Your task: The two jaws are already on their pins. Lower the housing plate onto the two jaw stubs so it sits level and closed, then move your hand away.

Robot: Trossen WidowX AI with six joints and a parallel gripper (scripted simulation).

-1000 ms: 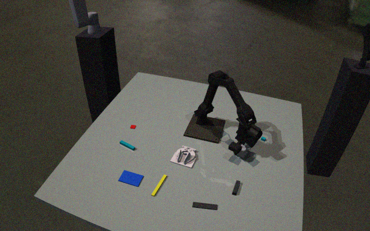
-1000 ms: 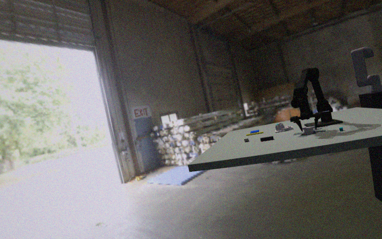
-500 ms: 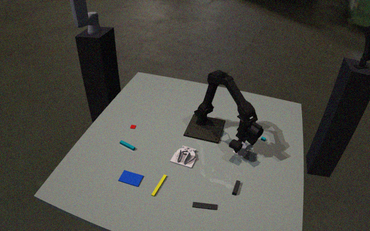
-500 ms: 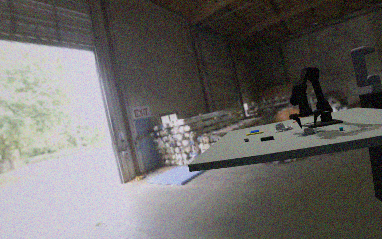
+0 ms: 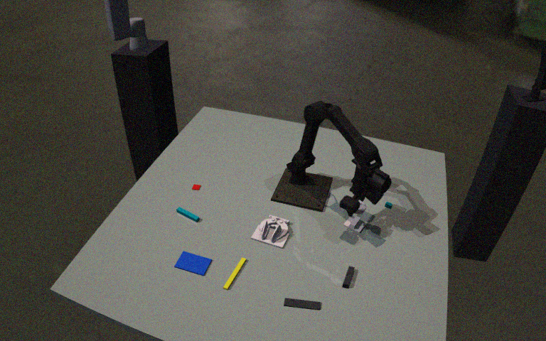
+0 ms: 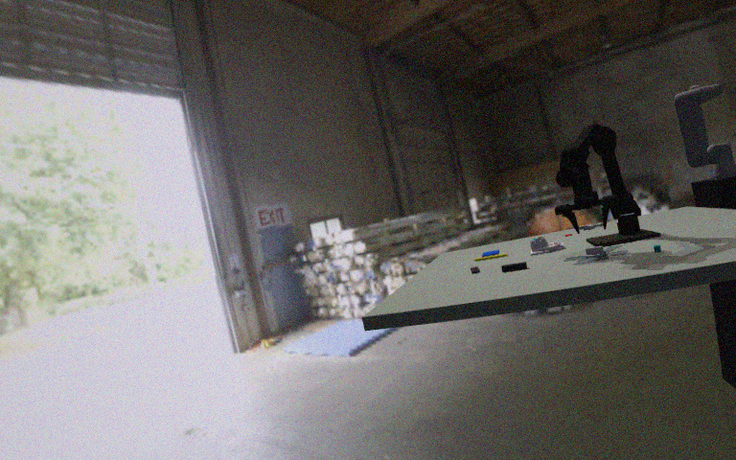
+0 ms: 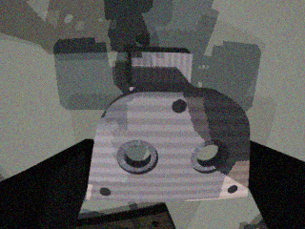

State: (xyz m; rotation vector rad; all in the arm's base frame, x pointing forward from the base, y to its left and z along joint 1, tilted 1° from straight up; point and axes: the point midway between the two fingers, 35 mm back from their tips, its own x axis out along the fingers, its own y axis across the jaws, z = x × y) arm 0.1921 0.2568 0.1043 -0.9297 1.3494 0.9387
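Note:
The pale housing plate (image 7: pixel 157 124) (image 5: pixel 362 206) has a rounded edge, two large ringed holes and several small dark holes. My gripper (image 7: pixel 167 147) (image 5: pixel 359 206) (image 6: pixel 590 230) is shut on its two sides and holds it raised above the table. A pale ribbed block (image 7: pixel 162 59) (image 5: pixel 352 223) (image 6: pixel 595 251) sits on the table below it. The white base (image 5: pixel 270 241) (image 6: pixel 546 249) lies away from my gripper, in front of the robot's mount, with two dark jaws (image 5: pixel 265 231) on it. The plate's tilt is unclear; the top view mostly hides it behind a finger.
A teal cube (image 5: pixel 388 204) (image 6: pixel 656 248) is beyond my gripper. A blue tile (image 5: pixel 193 263), a yellow bar (image 5: pixel 234 273), a teal bar (image 5: pixel 188 214), a red tile (image 5: pixel 195 187) and two dark blocks (image 5: pixel 348 277) (image 5: pixel 302 303) lie around the base.

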